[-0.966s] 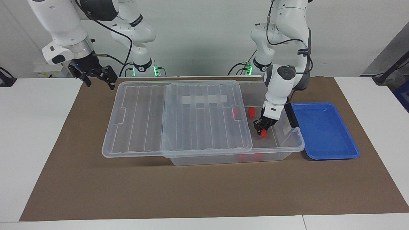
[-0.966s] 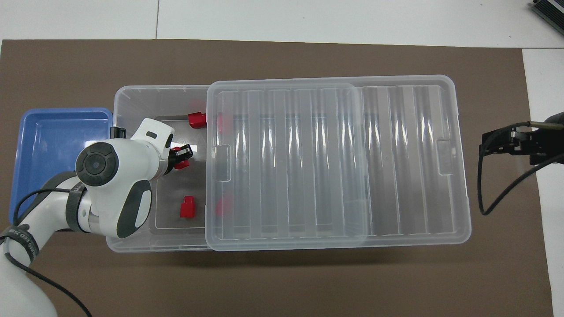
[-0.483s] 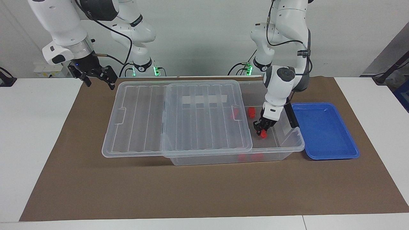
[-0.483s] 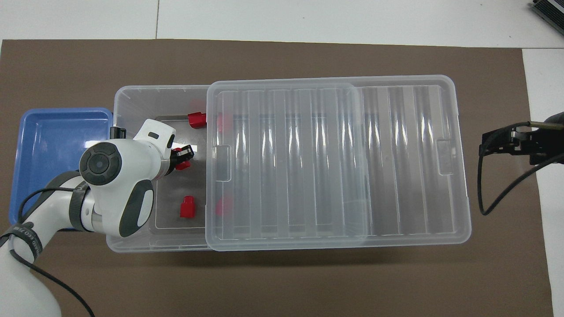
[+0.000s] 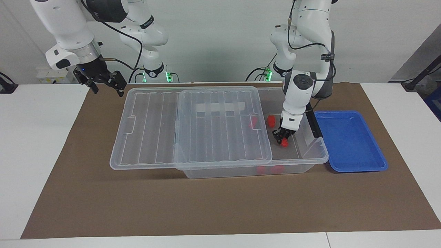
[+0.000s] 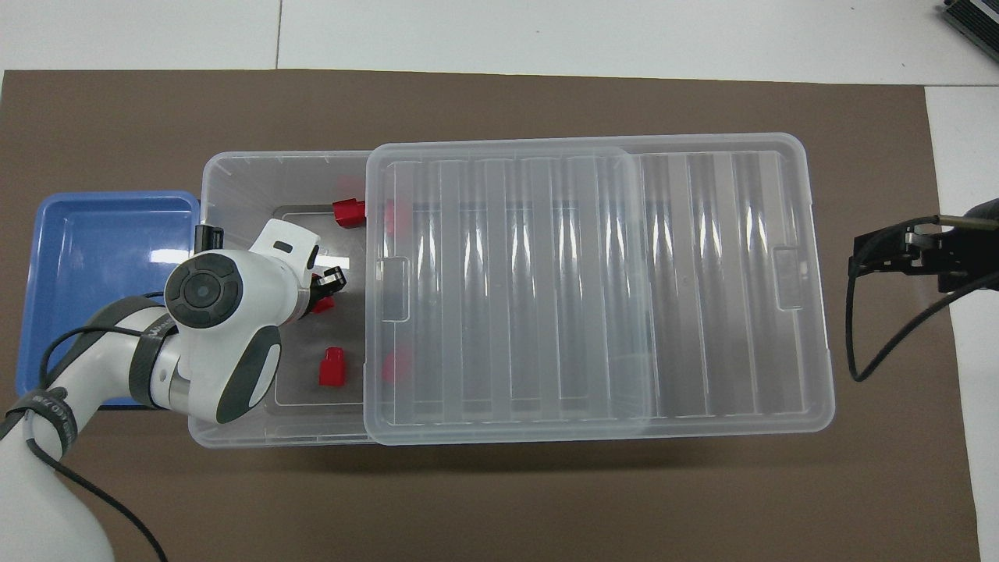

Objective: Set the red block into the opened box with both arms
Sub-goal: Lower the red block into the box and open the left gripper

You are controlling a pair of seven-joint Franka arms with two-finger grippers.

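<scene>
The left gripper (image 5: 283, 136) hangs inside the uncovered end of the box (image 5: 311, 156), its fingers clamped on the red block (image 5: 284, 142), which sits low over the box floor in the gap between the slid-back lid (image 5: 220, 127) and the box's black end handle (image 5: 314, 124). The right gripper (image 5: 103, 82) waits with fingers spread, up over the mat just beyond the lid at the right arm's end of the box. The main risk, as I read it, is the release — if the fingers part while the block is off the floor it may bounce or roll under the lid. On the way out the left wrist could catch the lid's edge or the box wall, since the opening is narrow and the lid only rests on top; a nudge might shift it toward the open end. Counted: two arms, one box with one lid, one blue tray (image 5: 351, 143) just beside the box. Red blocks number five that I can make out — the held one, two lying in the open part (image 6: 348, 211) (image 6: 333, 368), and two dimly seen under the lid's edge.
</scene>
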